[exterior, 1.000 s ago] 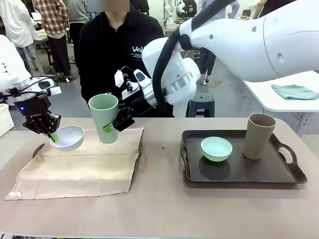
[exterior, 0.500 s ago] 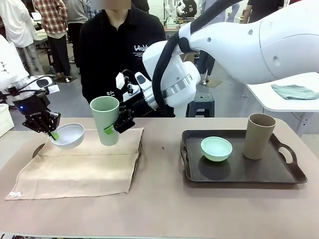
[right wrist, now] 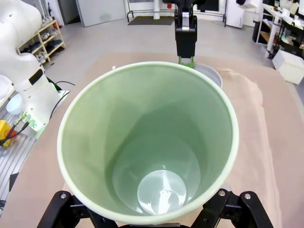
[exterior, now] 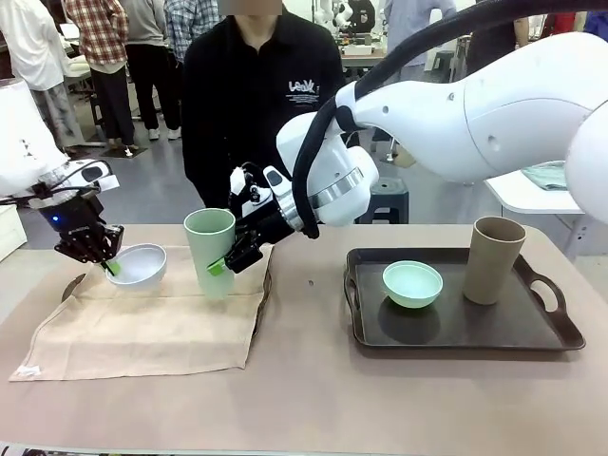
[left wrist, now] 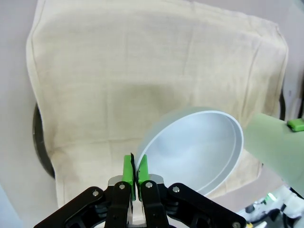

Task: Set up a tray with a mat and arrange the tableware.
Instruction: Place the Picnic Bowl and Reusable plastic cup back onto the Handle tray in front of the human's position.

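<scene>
Right now pinching white bowl (exterior: 138,264) by its thin rim with tightly closed left gripper (exterior: 107,267), tilted over 10 o'clock corner of mat (exterior: 152,328), likely for set-down there. Clamping mint cup (exterior: 209,249) around its side with widely spread right gripper (exterior: 224,263), upright at mat's 1 o'clock; cannot tell whether touching cloth. Both glossy, plain, empty. Parked at 3 o'clock on dark tray (exterior: 560,331): mint bowl (exterior: 412,283), tan cup (exterior: 492,258).
</scene>
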You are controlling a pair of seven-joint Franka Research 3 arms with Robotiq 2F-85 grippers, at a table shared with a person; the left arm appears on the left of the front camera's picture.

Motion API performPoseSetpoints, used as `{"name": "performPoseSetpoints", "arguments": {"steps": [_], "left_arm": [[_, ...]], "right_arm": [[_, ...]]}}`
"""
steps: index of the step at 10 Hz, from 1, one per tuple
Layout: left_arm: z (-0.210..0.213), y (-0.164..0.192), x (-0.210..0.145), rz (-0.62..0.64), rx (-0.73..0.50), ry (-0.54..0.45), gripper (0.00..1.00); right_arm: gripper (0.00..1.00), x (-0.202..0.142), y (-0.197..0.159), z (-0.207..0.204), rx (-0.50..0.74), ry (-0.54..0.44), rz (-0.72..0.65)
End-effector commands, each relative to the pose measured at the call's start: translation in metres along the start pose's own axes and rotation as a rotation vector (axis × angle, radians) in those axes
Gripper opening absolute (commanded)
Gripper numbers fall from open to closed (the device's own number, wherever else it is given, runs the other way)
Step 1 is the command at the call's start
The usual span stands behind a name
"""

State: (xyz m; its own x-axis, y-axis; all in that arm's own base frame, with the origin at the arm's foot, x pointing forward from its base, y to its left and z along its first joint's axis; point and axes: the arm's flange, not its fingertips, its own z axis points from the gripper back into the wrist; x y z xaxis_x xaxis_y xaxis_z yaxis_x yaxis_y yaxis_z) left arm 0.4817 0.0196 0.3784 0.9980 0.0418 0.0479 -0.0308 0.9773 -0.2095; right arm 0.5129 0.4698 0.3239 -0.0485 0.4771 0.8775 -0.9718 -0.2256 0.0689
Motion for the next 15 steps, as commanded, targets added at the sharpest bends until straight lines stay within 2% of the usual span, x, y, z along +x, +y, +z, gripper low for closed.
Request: {"name": "performPoseSetpoints", "arguments": {"steps": [1,9,10,11,12,13,15], "left_arm": [[-0.010,-0.006,0.011,-0.007,0.042,0.004,0.04],[-0.026,-0.006,0.017,-0.010,0.097,0.041,0.04],[-0.030,-0.006,0.018,0.004,0.115,0.077,0.28],[-0.032,-0.008,0.019,-0.002,0.120,0.093,0.50],[-0.031,-0.009,0.018,0.001,0.120,0.107,0.88],[-0.028,-0.008,0.015,-0.003,0.131,0.123,1.00],[-0.018,-0.005,0.006,-0.002,0.124,0.143,1.00]], "right_arm": [[0.85,0.003,-0.010,0.001,0.008,0.009,0.012],[0.85,-0.021,-0.023,-0.008,0.022,0.069,-0.019],[1.00,-0.022,-0.022,-0.008,0.021,0.068,-0.020],[1.00,-0.022,-0.022,-0.007,0.015,0.070,-0.027],[1.00,-0.021,-0.020,-0.005,0.003,0.115,-0.050],[1.00,-0.016,-0.015,0.001,-0.046,0.206,-0.137],[1.00,-0.003,-0.001,0.023,-0.149,0.343,-0.277]]}}
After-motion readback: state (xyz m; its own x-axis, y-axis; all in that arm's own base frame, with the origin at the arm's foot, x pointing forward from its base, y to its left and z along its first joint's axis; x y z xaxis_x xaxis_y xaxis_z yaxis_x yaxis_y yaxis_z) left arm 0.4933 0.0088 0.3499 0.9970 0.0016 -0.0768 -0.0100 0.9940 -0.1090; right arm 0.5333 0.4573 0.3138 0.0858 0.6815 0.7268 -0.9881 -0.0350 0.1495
